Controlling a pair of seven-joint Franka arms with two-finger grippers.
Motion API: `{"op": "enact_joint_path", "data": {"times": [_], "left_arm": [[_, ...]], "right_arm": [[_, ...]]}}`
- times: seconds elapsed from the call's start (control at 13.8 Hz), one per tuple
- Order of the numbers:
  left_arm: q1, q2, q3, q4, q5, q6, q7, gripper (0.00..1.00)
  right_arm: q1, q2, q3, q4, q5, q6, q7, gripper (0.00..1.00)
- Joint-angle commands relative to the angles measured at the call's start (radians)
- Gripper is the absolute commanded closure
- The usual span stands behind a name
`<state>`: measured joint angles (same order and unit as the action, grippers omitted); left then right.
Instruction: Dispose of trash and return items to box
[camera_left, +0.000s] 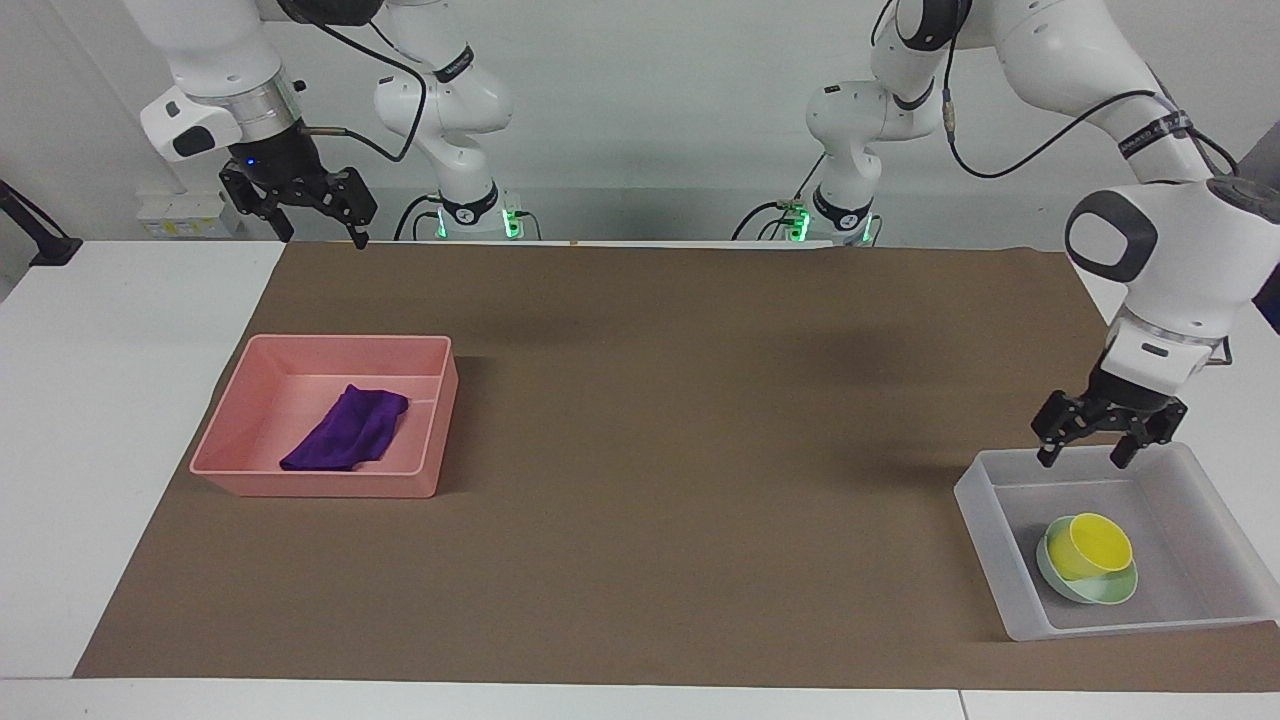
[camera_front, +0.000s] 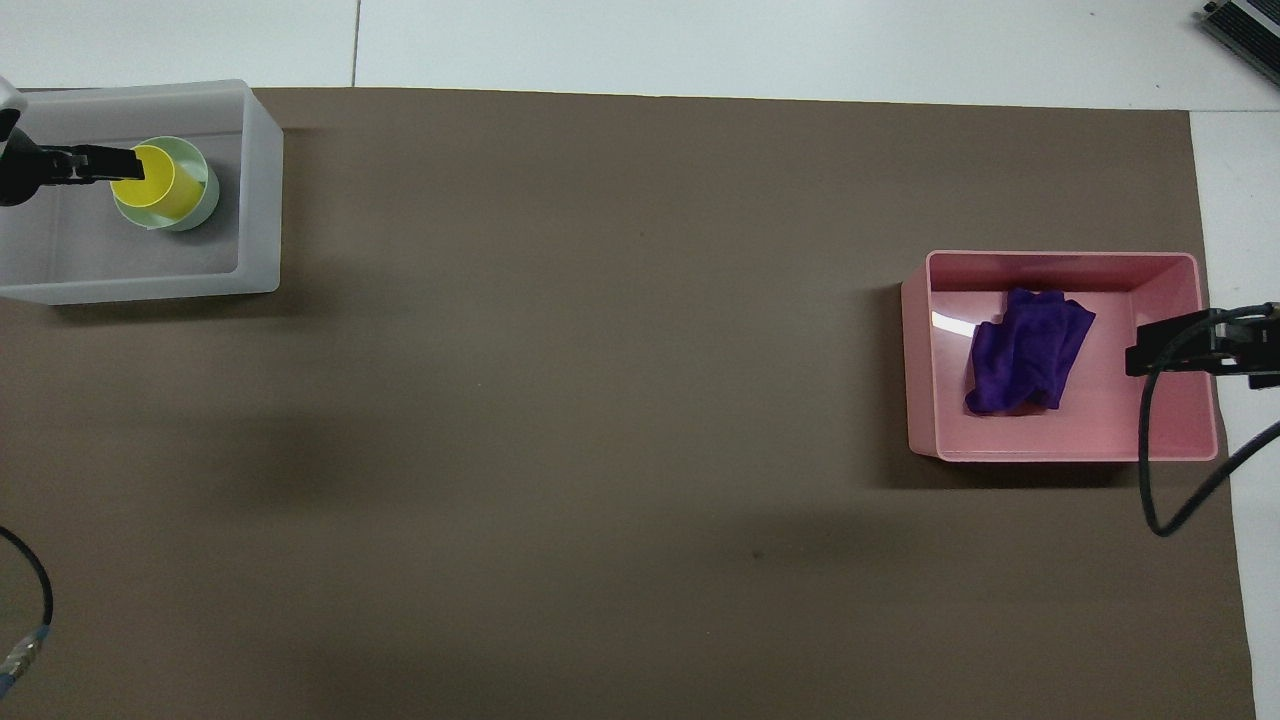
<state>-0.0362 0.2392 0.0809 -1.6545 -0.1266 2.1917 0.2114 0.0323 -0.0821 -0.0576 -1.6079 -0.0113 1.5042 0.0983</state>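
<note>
The yellow cup (camera_left: 1095, 545) stands in the mint-green bowl (camera_left: 1088, 588), inside the translucent box (camera_left: 990, 500) at the left arm's end of the table. My left gripper (camera_left: 1095, 455) is open and empty, raised above the box. In the overhead view it (camera_front: 125, 165) overlaps the cup (camera_front: 160, 190), which sits in the bowl (camera_front: 205, 195) and box (camera_front: 260, 200). The purple cloth (camera_left: 350, 432) lies in the pink bin (camera_left: 250, 400) at the right arm's end. My right gripper (camera_left: 320, 220) waits open and empty, raised over the pink bin's end of the table.
A brown mat (camera_left: 700, 450) covers most of the white table. In the overhead view the right gripper (camera_front: 1140, 358) and its cable (camera_front: 1150, 480) overlap the pink bin (camera_front: 1060, 257), where the cloth (camera_front: 1025, 350) lies. The left arm's cable (camera_front: 30, 610) hangs over the mat.
</note>
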Motion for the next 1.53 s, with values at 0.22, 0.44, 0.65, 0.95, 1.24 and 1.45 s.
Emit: {"op": "enact_joint_path", "data": {"times": [0.22,0.44,0.65,0.95,1.24,1.45], "left_arm": [[-0.062,-0.296,0.013,-0.174,0.073,-0.257,0.008,0.0],[-0.053,-0.325,0.014,-0.142,0.087,-0.381,0.006,0.0],[-0.042,-0.288,0.011,-0.023,0.105,-0.467,0.013,0.0],[-0.045,-0.213,0.008,0.152,0.119,-0.602,0.013,0.0],[-0.045,-0.21,0.008,0.194,0.111,-0.664,0.008,0.0],[-0.045,-0.273,0.011,0.076,0.116,-0.647,0.002,0.0]], "right_arm": [[-0.012,-0.013,0.005,-0.02,0.007,0.017,-0.019,0.0],[-0.012,-0.013,0.005,-0.021,0.007,0.016,-0.019,0.0],[-0.012,-0.013,0.005,-0.021,0.007,0.016,-0.019,0.0],[-0.012,-0.013,0.005,-0.023,0.008,0.016,-0.019,0.0],[-0.012,-0.015,0.005,-0.023,0.008,0.017,-0.019,0.0],[-0.012,-0.015,0.005,-0.023,0.008,0.016,-0.019,0.0]]}}
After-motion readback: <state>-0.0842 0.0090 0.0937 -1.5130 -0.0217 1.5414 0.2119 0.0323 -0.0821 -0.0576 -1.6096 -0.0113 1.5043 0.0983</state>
